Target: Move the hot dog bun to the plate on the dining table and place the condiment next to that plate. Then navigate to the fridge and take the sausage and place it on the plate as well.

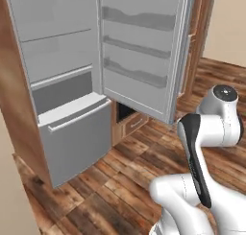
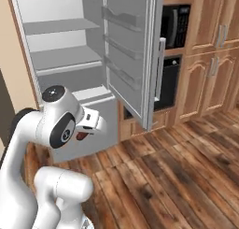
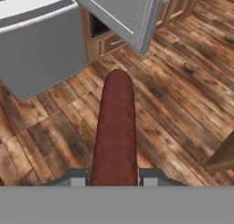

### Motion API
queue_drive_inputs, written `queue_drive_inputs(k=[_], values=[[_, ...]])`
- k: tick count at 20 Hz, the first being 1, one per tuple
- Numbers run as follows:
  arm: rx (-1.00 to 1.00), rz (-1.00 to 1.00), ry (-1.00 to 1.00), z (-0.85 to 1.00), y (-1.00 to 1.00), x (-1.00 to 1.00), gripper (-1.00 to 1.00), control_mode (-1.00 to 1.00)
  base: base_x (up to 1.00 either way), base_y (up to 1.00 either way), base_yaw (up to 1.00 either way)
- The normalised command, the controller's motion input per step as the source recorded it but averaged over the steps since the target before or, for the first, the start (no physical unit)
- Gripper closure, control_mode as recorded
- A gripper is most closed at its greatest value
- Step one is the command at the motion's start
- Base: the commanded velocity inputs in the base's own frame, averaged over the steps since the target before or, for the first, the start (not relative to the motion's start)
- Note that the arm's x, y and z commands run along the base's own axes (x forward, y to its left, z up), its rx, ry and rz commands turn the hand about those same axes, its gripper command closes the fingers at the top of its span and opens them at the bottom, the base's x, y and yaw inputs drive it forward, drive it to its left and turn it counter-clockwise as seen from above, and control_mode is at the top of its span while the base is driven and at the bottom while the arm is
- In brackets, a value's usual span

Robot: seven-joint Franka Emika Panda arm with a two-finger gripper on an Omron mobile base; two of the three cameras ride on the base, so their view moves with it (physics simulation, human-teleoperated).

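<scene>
In the left base view the fridge is standing open at ten o'clock, its door swinging out toward one o'clock and its pale shelves lying bare, while the white arm is rising from four o'clock over the wood floor. In the right base view the fridge is sitting at eleven o'clock with the door edge and its silver bar handle at one o'clock; wooden cabinets are lining the wall at two o'clock, and the gripper is hanging near eight o'clock with a dark red sliver under it, probably the sausage. In the hand view the gripper is clamping narrowly on the sausage, which is running from six o'clock up to the centre above the floorboards, with the fridge's lower drawer at ten o'clock.
</scene>
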Motion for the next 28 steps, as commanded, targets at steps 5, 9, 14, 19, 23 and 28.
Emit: queue_drive_inputs(k=[5, 9, 14, 19, 23, 28], values=[[0.00, 0.00, 0.00, 0.00, 0.00, 0.00, 1.00, 1.00, -1.00, -0.38, -0.52], [0.00, 0.00, 0.00, 0.00, 0.00, 0.00, 1.00, 1.00, -1.00, -0.40, -0.50], [0.00, 0.00, 0.00, 0.00, 0.00, 0.00, 1.00, 1.00, -1.00, -0.56, -0.47], [0.00, 0.00, 0.00, 0.00, 0.00, 0.00, 1.00, 1.00, -1.00, -0.76, -0.43], [0.00, 0.00, 0.00, 0.00, 0.00, 0.00, 1.00, 1.00, -0.64, -1.00, -0.34], [0.00, 0.00, 0.00, 0.00, 0.00, 0.00, 1.00, 1.00, 0.00, -1.00, -0.20]])
